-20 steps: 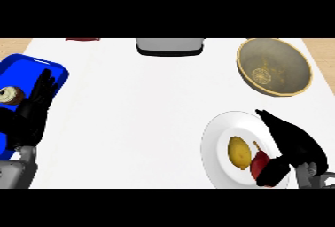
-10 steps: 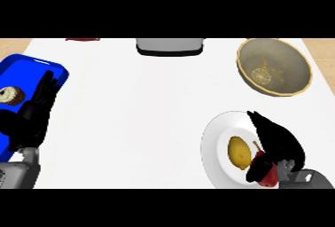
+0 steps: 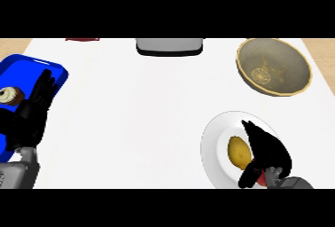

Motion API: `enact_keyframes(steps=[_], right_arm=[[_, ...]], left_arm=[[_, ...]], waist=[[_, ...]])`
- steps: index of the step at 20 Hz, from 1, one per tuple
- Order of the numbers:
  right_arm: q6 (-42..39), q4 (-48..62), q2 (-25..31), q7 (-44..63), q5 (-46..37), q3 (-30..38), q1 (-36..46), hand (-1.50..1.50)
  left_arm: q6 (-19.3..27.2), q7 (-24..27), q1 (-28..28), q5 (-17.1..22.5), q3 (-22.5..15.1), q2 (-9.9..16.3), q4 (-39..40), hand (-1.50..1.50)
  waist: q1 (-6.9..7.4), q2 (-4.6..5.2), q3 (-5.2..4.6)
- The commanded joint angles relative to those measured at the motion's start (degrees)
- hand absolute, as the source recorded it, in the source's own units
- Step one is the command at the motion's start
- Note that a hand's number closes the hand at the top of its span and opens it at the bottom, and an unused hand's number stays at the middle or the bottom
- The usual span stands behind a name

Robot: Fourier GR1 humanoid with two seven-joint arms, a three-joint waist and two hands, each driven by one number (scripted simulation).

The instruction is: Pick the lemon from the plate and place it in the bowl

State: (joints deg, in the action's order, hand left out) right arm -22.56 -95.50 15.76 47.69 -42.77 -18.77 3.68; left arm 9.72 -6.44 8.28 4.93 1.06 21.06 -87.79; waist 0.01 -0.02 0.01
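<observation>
A yellow lemon (image 3: 239,151) lies on the white plate (image 3: 216,137) at the lower right of the head view. My right hand (image 3: 267,150) hovers over the plate just right of the lemon, fingers straight and pointing away, thumb hanging down by the lemon's near end; it is open and holds nothing. The olive-brown bowl (image 3: 273,65) sits at the upper right, well beyond the plate. My left hand (image 3: 31,116) rests open at the left edge, fingers up.
A blue tray (image 3: 26,71) with a doughnut (image 3: 9,95) lies under my left hand. A grey box (image 3: 169,45) stands at the counter's far edge, a dark red thing (image 3: 82,39) to its left. A red shape (image 3: 263,178) peeks beneath my right hand.
My right hand has slid left and toward the lemon, now covering more of the plate's right side. The lemon, bowl and left hand have not moved.
</observation>
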Motion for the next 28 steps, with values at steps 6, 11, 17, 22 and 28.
enact_keyframes(steps=[6,11,17,22,28], right_arm=[[0.14,6.34,-3.67,-2.01,-4.27,2.78,1.84,-1.5],[3.88,12.97,-5.31,-9.33,-3.11,3.27,1.61,1.5],[3.59,17.65,-3.76,-15.32,-2.83,6.22,6.76,1.5],[7.1,19.39,-4.56,-17.07,-5.6,6.8,7.36,1.5],[12.46,19.95,-7.9,-6.2,-12.12,9.65,14.47,1.5]], left_arm=[[-1.68,0.56,-1.87,-3.32,2.09,-3.83,-1.44,0.0],[-3.76,0.1,-2.6,-3.51,3.22,-2.51,-1.92,0.0],[-3.69,-1.8,-1.35,-3.52,3.28,-3.99,-2.79,0.0],[-2.12,-5.13,-2.1,-5.42,2.06,-6.08,-7.0,0.0],[-5.78,-1.35,0.63,-3.38,6.04,-3.18,-1.11,0.0]], waist=[[0.05,0.01,0.0],[0.18,0.05,0.01],[0.33,0.05,0.02],[0.28,0.0,0.02],[0.56,0.16,-0.02]])
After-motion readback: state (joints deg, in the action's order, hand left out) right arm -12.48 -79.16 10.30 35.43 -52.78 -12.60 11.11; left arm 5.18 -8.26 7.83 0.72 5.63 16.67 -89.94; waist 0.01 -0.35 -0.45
